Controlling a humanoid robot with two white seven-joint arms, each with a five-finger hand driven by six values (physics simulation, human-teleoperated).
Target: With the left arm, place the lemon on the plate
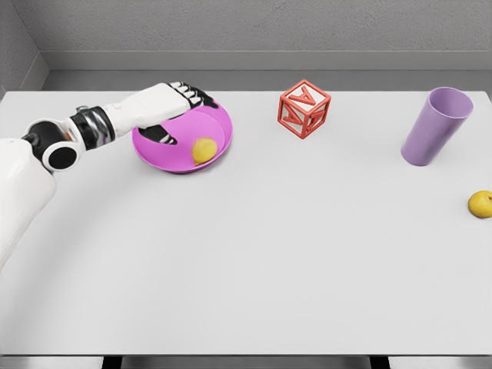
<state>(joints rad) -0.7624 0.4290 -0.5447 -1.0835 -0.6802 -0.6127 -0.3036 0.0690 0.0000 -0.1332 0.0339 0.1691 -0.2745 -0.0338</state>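
Note:
A yellow lemon [203, 151] lies inside the magenta plate [219, 123], near its front right rim, at the table's back left. My left hand [187, 97] hovers over the plate's back edge, up and left of the lemon, its fingers relaxed and holding nothing. The white left forearm [131, 115] runs in from the picture's left over the plate's left side. My right arm does not show.
A red open-frame letter cube [305, 108] stands right of the plate. A lilac cup [436, 126] stands upright at the back right. A small yellow fruit [481, 204] sits at the right table edge.

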